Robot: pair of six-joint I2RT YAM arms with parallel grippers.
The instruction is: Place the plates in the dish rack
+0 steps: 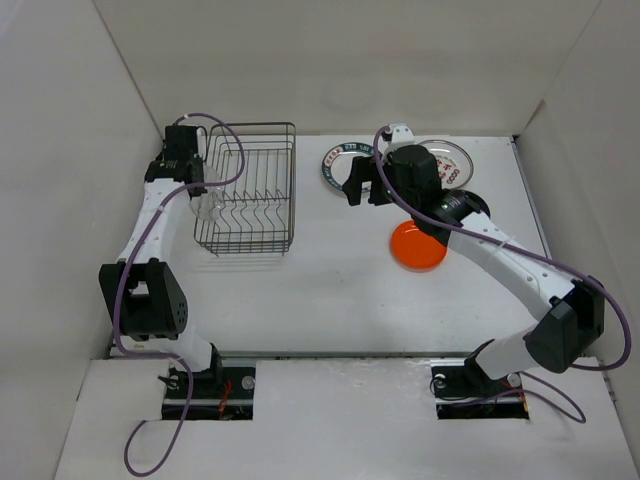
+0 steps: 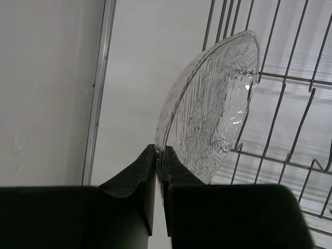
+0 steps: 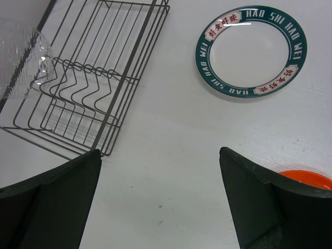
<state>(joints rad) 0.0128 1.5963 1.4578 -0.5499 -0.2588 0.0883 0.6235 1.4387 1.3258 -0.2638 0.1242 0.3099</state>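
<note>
Nearest to you, well to the right of the dish rack (image 1: 292, 200), the orange plate (image 1: 418, 247) lies flat on the counter (image 1: 320, 300); just beyond it the black plate (image 1: 478, 203) shows only as an edge under your right arm; neither is loaded. Level with the rack, your right hand (image 3: 160, 153) hangs over bare counter off the rack's right side, spread wide with nothing in it. At the rack's left end your left hand (image 2: 158, 155) is pinched tight on the rim of the clear plate (image 2: 212, 104), which stands on edge, tilted, over the wires there; you cannot tell whether it sits between the prongs. Farthest back, right of the rack's far corner, lie the green-rimmed plate (image 3: 251, 51) and, further right, the white plate with red marks (image 1: 447, 158), both flat. By my judgement you are placing the first plate and four remain; none stands released in the rack.
</note>
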